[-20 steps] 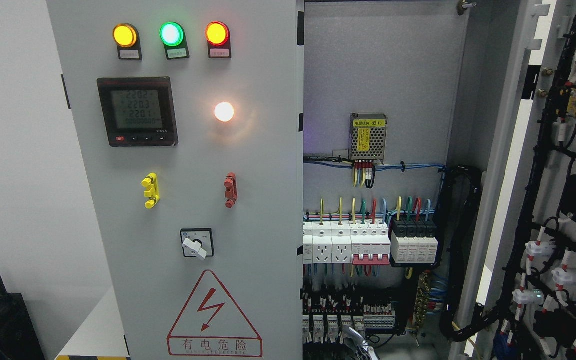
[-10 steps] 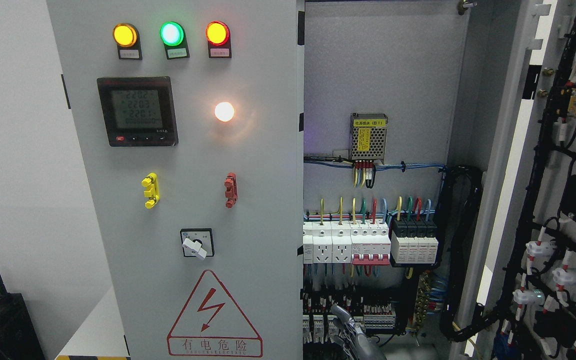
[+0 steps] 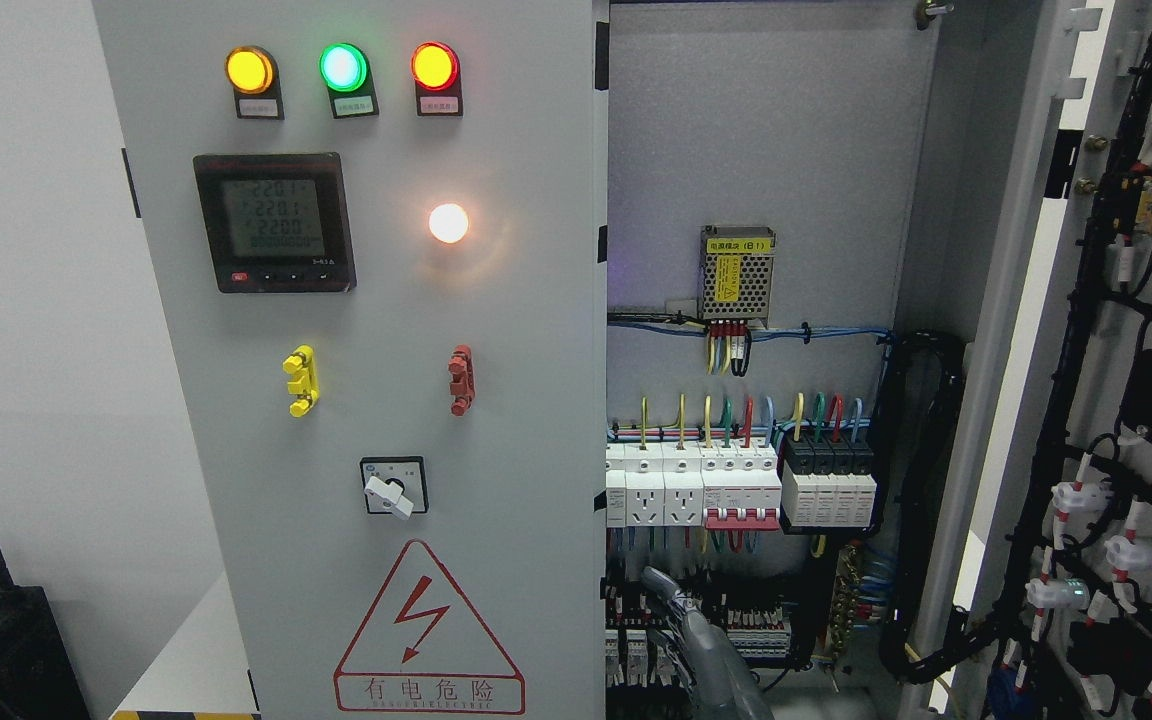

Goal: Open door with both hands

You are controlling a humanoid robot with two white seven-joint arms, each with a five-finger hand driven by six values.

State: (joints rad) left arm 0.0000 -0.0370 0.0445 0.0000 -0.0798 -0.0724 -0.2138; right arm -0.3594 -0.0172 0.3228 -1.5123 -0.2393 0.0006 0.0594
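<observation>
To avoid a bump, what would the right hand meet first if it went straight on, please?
The right hand points up-left; likely the closed door's edge first, or the white sockets beside it. Depth is unclear.

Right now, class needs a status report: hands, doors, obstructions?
Right hand low centre, before the terminal rows. Left hand out of view. Right door swung open, left door shut. Nothing seen blocking.

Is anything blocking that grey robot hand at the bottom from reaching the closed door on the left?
Nothing visible does. The hand rises at the bottom just right of the closed left door, in front of the open cabinet's breakers. Only open space shows between it and the door's edge.
</observation>
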